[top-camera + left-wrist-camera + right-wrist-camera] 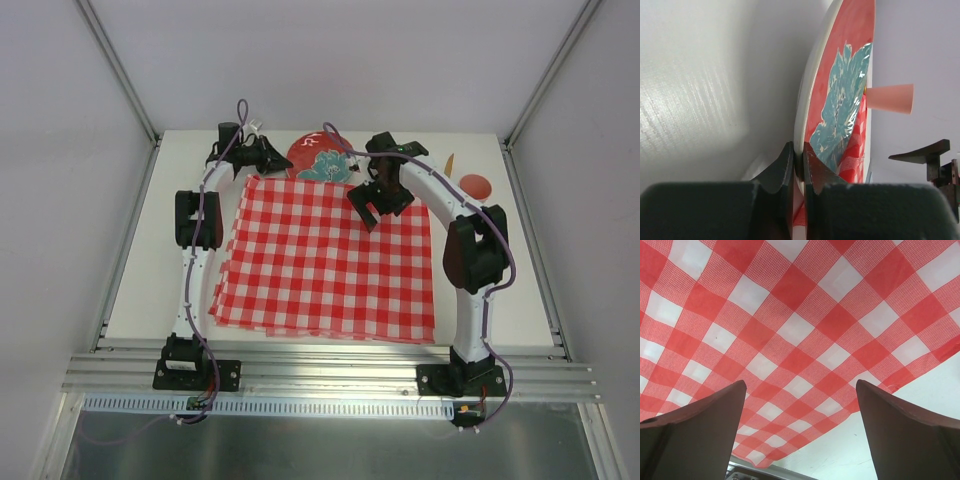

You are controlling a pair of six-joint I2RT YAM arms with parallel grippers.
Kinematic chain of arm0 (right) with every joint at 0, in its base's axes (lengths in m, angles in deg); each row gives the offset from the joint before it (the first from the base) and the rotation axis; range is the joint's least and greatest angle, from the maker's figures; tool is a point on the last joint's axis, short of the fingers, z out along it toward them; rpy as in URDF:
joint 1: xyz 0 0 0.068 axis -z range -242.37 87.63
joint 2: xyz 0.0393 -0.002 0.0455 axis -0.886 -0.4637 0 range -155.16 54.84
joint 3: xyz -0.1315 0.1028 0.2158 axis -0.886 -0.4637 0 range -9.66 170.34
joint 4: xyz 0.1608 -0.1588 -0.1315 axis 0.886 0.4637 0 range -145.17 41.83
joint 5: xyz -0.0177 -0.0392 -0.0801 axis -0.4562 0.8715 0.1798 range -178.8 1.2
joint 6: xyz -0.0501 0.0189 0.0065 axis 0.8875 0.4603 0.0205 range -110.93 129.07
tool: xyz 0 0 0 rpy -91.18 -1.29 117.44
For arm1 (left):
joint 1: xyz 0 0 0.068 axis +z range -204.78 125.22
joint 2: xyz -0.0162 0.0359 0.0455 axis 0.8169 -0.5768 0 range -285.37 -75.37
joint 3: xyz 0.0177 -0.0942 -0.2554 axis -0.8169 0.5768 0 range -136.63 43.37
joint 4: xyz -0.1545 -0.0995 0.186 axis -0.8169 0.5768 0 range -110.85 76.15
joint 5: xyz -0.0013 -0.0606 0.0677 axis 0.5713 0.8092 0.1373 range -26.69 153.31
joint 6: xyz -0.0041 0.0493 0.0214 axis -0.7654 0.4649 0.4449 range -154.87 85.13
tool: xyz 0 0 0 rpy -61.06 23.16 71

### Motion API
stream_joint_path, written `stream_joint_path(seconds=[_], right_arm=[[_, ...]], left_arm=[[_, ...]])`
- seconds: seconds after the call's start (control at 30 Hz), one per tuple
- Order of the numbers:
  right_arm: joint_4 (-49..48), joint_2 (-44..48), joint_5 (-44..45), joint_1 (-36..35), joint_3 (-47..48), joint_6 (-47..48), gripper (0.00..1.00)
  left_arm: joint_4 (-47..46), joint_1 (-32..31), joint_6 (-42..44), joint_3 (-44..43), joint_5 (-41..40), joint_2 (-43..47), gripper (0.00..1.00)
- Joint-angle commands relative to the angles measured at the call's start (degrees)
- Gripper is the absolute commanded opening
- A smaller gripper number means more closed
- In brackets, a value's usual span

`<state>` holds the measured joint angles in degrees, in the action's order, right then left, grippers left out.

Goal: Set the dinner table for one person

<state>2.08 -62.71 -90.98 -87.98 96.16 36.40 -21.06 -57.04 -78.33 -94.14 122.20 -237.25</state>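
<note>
While the white dinner table [140,270] stretches out beneath both arms, edged by grey rails and far wider than the red-and-white checked cloth [320,270] spread across its middle, the left gripper [799,152] works at the table's far side, just past the cloth's far left corner. Its two dark fingers [782,167] are pressed almost together, pinching the pale rim of a red plate [840,100] with a teal flower on its face; one finger lies on each side of the rim. The plate sits at the far edge of the table, just beyond the cloth. The right gripper [800,385] hangs over the far right part of the cloth with its jaws spread wide, holding nothing, only checks and a strip of bare tabletop showing between them. A small salmon-pink cup stands on the table's far right, well apart from both grippers.
</note>
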Motion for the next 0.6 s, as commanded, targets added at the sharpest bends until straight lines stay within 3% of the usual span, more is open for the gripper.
stream_joint_path(seconds=[0.0, 0.57], right_arm=[[0.75, 3.74, 0.33, -0.23, -1.05, 0.8, 0.97], [1.11, 0.57, -2.22, -0.32, 1.93, 0.88, 0.97]], left_arm=[[-7.61, 0.33, -1.71, -0.39, 3.69, 7.37, 0.0], [-12.8, 5.78, -8.57, 0.93, 4.73, 20.64, 0.0]])
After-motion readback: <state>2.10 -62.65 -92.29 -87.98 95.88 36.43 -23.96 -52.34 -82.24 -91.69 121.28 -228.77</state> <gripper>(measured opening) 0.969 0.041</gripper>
